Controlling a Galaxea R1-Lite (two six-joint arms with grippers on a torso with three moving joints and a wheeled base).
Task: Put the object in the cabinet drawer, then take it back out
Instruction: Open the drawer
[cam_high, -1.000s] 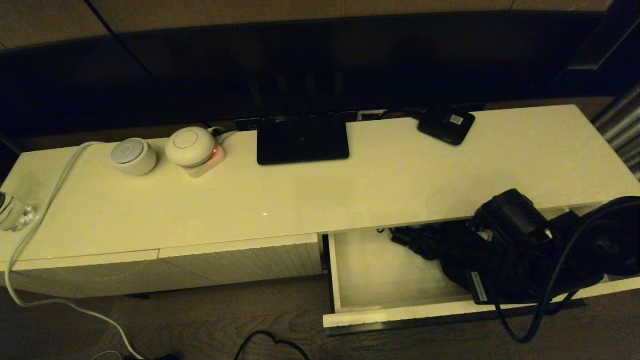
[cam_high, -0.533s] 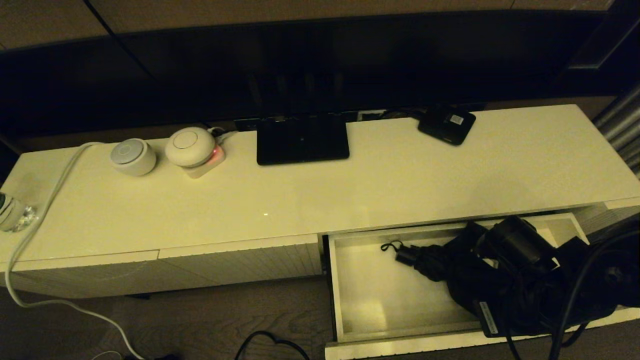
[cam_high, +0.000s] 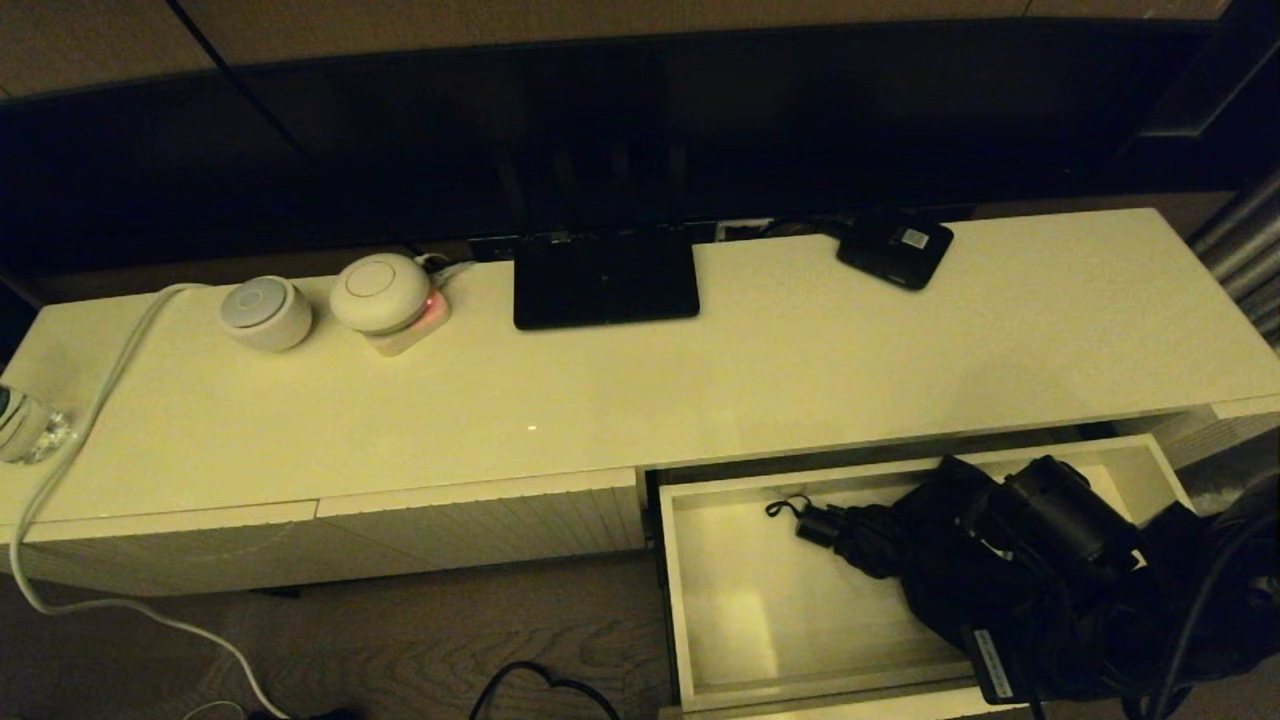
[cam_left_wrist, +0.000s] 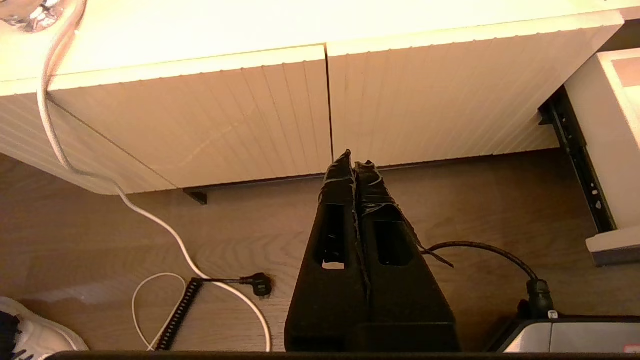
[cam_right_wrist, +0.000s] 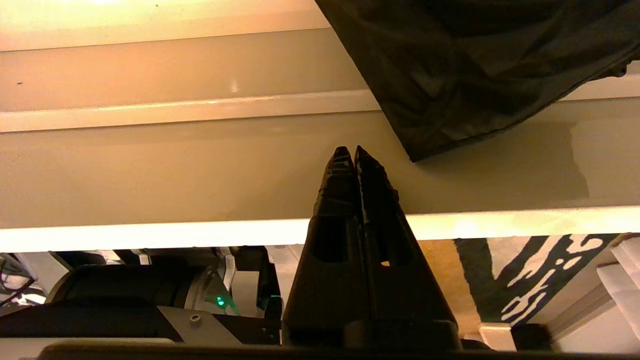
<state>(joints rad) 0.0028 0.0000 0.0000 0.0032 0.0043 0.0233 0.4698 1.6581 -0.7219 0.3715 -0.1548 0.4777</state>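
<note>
The cream cabinet drawer (cam_high: 670, 580) stands pulled far out at the lower right. Inside lies the black folding umbrella (cam_high: 900, 545): its short handle (cam_high: 820, 525) and thin loop point left, and its bunchy fabric (cam_right_wrist: 475, 60) lies partly under my right arm (cam_high: 1060, 515). In the right wrist view my right gripper (cam_right_wrist: 350, 150) is shut and empty. Its fingers reach over the drawer's front rim (cam_right_wrist: 150, 235), with the tips above the drawer floor beside the fabric. My left gripper (cam_left_wrist: 354, 162) hangs shut and empty before the closed ribbed fronts, above the floor.
On the cabinet top (cam_high: 800, 370) are a flat black stand (cam_high: 605, 278), a small black box with a label (cam_high: 895, 250), two round white devices (cam_high: 265, 312) (cam_high: 380, 292) and a white cable (cam_high: 90, 400). Cables lie on the wooden floor (cam_left_wrist: 150, 235).
The drawer has slid further out toward me, and my right arm has moved back with it. More of the drawer floor and the umbrella's handle now show.
</note>
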